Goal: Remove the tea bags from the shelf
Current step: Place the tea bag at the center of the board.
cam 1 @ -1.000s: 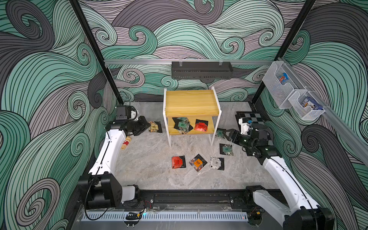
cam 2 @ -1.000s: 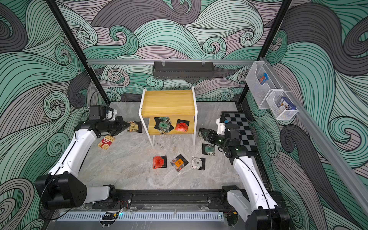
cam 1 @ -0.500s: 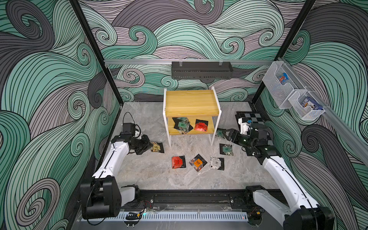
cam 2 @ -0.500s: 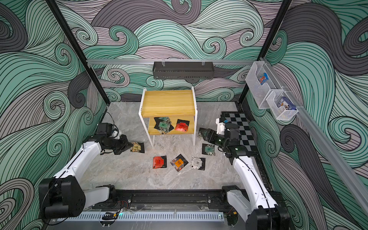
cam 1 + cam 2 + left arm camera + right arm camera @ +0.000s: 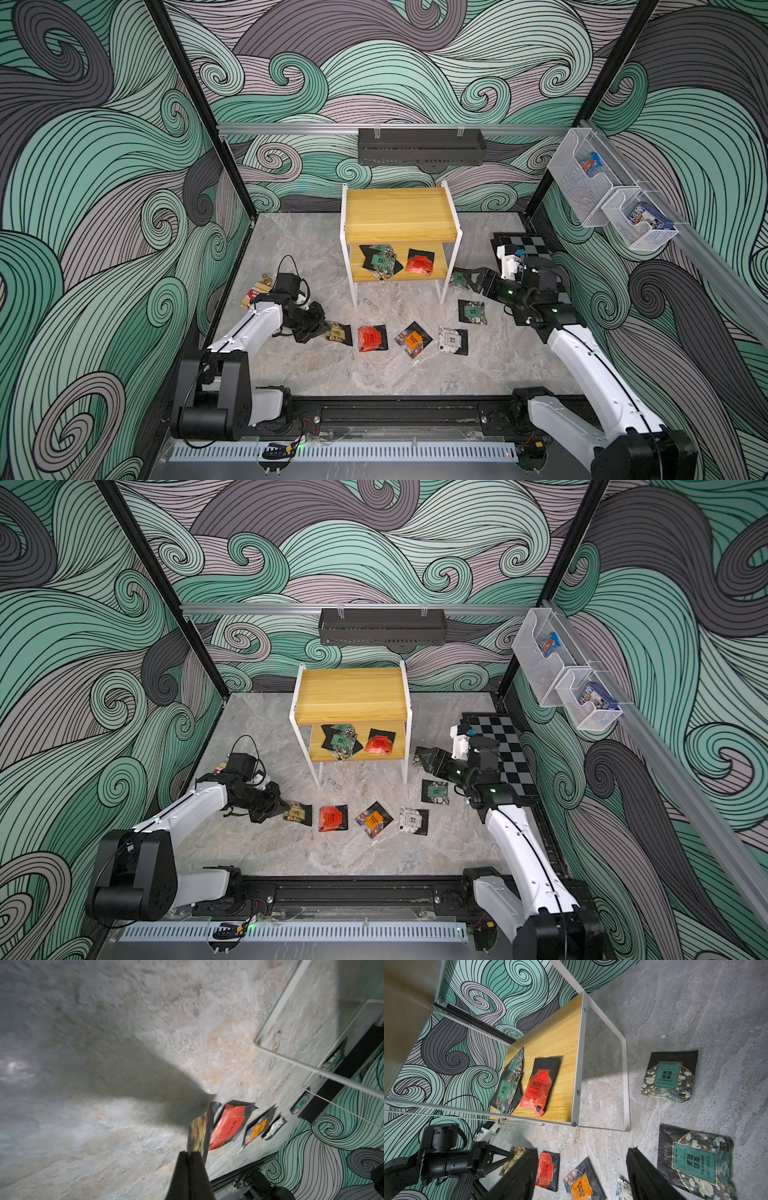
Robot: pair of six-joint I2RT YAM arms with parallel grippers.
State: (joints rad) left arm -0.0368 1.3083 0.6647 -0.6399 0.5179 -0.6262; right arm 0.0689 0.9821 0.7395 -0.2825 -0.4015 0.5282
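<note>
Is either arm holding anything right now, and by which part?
The left gripper pinches a yellowish tea bag by one edge; the right gripper is open, holding nothing.

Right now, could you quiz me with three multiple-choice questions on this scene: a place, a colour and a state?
1. The red tea bag on the shelf lies on: A the top board; B the lower board; C the wall tray.
2. The floor sachet between the red sachet and the white sachet is labelled: A orange; B blue; C pink.
3. The left gripper is: A open, empty; B open over a bag; C shut on a sachet.
Answers: B, it rests there; A, its centre is orange; C, its jaws pinch a yellowish sachet.
</note>
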